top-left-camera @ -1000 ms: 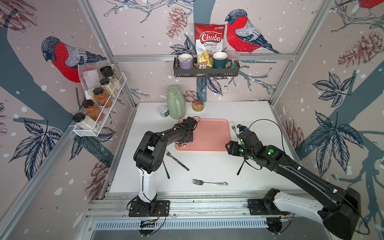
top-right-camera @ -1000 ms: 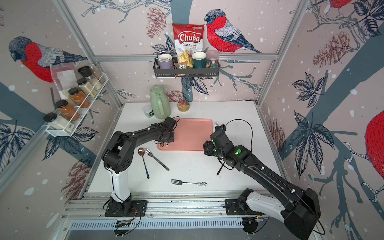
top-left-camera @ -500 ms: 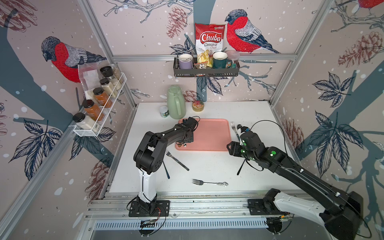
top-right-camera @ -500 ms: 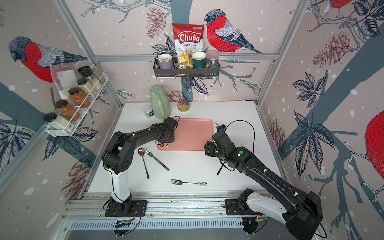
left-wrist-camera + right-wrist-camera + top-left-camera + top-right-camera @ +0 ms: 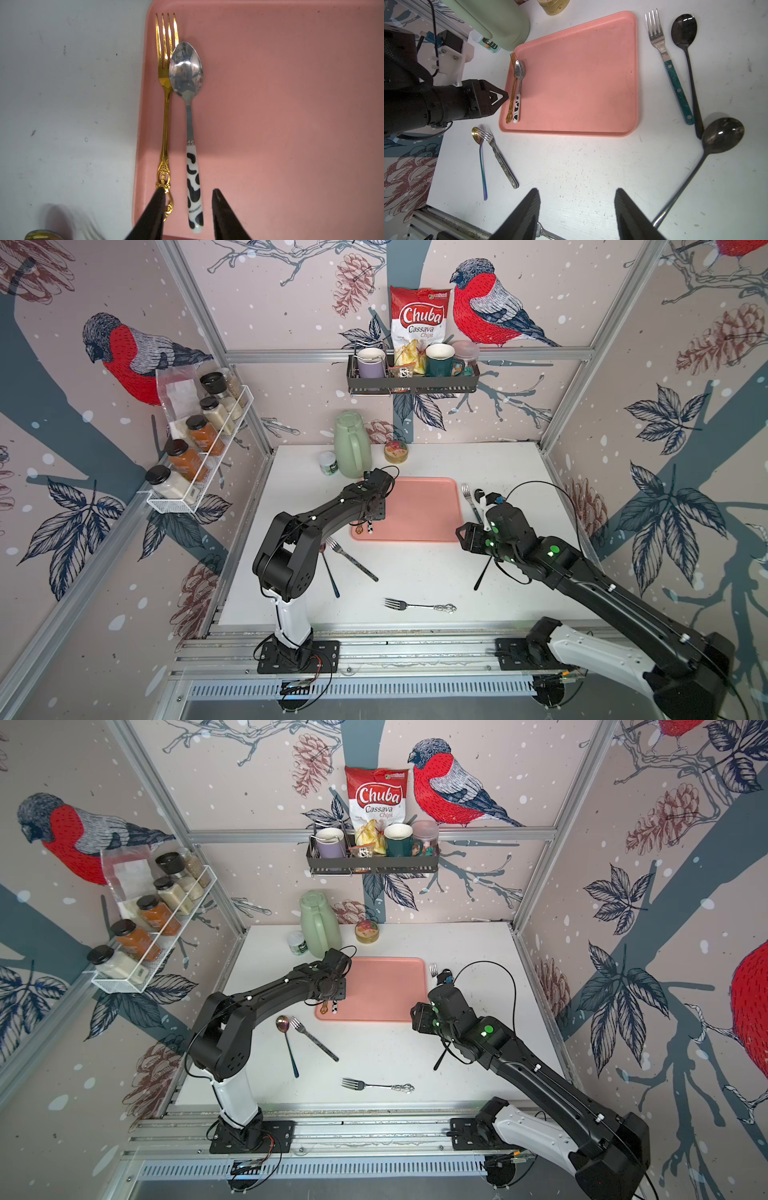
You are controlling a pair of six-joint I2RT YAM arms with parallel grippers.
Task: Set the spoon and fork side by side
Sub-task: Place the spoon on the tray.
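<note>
gold fork [image 5: 165, 116] – ornate hdl | steel spoon [image 5: 192, 135] (cow-print hdl) | pink tray [image 5: 291, 124]

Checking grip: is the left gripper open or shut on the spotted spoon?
Open. The left gripper stands apart around the spotted spoon, gaps both sides.

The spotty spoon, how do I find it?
Find the pink tray on the white table. Along its left edge lie a gold fork and a spoon, side by side. It is the only spoon whose white handle has black cow spots.

Bullfinch-and-pinecone wallpaper [image 5: 291, 302], white tabletop [image 5: 428, 572], perhaps aluminium framing [image 5: 291, 355].
</note>
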